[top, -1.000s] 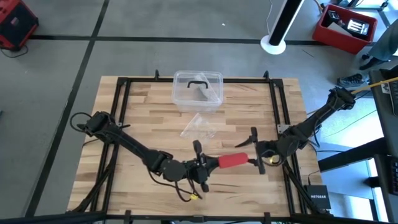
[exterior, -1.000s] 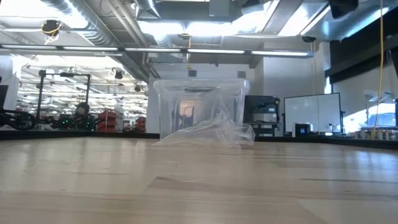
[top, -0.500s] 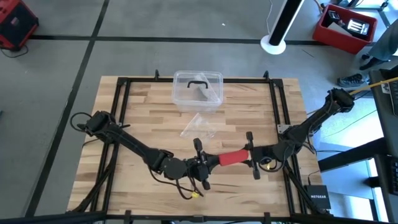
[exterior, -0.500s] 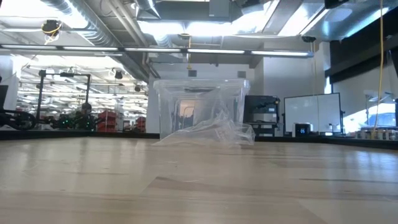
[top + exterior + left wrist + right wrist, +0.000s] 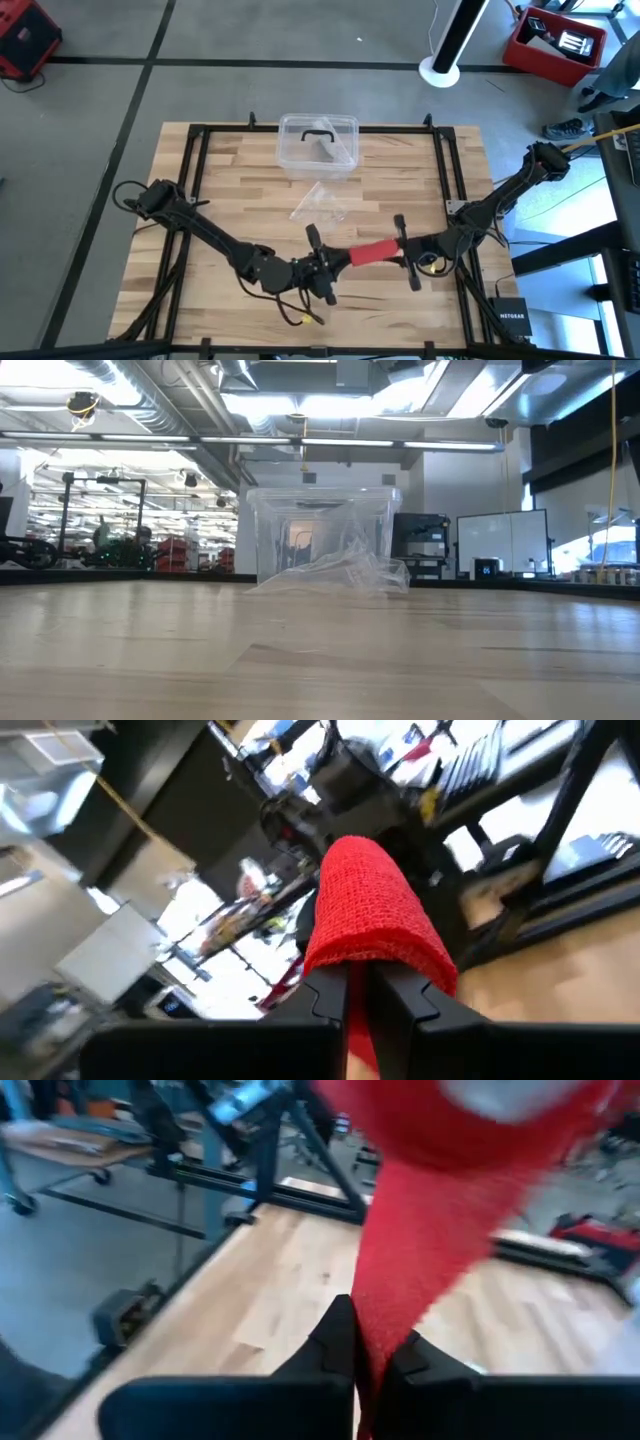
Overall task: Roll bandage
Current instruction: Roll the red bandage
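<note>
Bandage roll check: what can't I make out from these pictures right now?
- Bandage, high view: too small to count wraps or find the loose end; both grippers cover its ends.
- Left wrist view: the left gripper fingers hide the bandage's lower edge.
- Right wrist view: the bandage is blurred and cut off at the top.
- Low view: neither the bandage nor the grippers appear.

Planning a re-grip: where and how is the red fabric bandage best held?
Probably by its two ends, as now: the red fabric bandage stretches as a band above the wooden table. The left gripper pinches one end, the right gripper the other, each coming end-on along the band.
</note>
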### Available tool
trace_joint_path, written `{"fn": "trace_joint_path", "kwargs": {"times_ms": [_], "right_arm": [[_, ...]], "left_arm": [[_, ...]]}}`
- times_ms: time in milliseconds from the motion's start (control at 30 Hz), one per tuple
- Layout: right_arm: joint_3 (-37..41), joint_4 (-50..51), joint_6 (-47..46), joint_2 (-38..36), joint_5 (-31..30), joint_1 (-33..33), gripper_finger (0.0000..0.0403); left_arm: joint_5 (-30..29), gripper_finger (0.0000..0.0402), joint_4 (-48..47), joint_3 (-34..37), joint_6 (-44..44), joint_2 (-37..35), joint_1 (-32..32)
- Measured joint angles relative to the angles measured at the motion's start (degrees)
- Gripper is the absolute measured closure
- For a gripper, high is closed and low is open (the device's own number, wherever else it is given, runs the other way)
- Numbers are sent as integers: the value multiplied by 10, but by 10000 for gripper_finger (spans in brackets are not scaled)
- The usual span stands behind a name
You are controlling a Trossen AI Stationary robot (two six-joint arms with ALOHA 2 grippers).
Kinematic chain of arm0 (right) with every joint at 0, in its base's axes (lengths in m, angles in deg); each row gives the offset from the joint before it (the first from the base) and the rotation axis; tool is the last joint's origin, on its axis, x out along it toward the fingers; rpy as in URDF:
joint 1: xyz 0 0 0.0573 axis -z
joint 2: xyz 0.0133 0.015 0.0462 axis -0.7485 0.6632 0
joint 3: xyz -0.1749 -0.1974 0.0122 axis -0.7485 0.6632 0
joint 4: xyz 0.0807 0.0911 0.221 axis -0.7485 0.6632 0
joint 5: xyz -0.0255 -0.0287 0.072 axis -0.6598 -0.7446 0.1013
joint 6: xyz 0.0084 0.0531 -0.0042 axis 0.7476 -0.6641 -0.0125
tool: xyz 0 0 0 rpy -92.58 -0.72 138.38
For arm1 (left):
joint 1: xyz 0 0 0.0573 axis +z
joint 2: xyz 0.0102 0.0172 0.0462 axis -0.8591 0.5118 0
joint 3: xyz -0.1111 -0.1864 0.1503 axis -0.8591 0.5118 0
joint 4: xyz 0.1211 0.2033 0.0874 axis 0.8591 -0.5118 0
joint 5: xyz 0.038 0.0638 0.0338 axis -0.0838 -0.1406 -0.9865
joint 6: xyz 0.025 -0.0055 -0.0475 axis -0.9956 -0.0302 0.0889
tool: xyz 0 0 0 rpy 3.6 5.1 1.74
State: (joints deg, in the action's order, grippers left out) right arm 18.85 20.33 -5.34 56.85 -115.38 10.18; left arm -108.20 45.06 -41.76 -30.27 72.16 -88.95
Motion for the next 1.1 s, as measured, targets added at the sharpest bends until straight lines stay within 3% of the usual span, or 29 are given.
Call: {"fn": "trace_joint_path", "kwargs": {"times_ms": [267,533,1100], "right_arm": [[0,0,-43,0,39,-16,398],[0,-12,-74,0,0,-76,392],[0,-43,-103,0,2,-75,381]], "left_arm": [[-6,389,-53,0,21,0,20],[1,389,-89,1,98,3,24],[13,389,-89,1,203,61,19]]}}
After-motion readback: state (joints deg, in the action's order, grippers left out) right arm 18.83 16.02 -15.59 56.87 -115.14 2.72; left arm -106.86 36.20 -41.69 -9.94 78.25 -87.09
